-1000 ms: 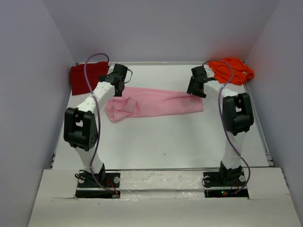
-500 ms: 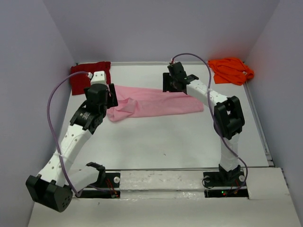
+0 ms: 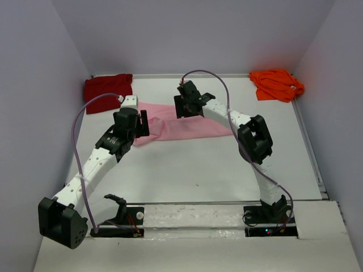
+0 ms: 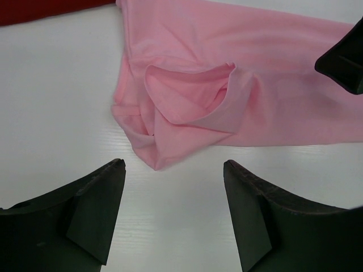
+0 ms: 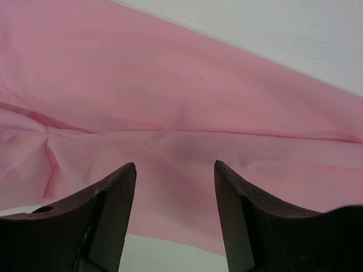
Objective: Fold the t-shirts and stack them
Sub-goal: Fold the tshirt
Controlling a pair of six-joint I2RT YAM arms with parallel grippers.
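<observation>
1. Pale grey walls (image 3: pixel 34 85) stand around a white bench (image 3: pixel 187 170).
2. The dark red t-shirt (image 3: pixel 108 92) lies to the left of the left fingers (image 3: pixel 140 120) and farther back, apart from them, in the back corner.
3. The left fingers are spread wide and hold nothing. The bunched end of the pink t-shirt (image 3: pixel 193 126) lies just past their tips.
4. The right fingers (image 3: pixel 184 106) are spread apart over the pink t-shirt's middle. Flat cloth lies under them, and nothing is pinched.
5. The orange t-shirt (image 3: pixel 277 84) lies crumpled far to the right of the right fingers.
</observation>
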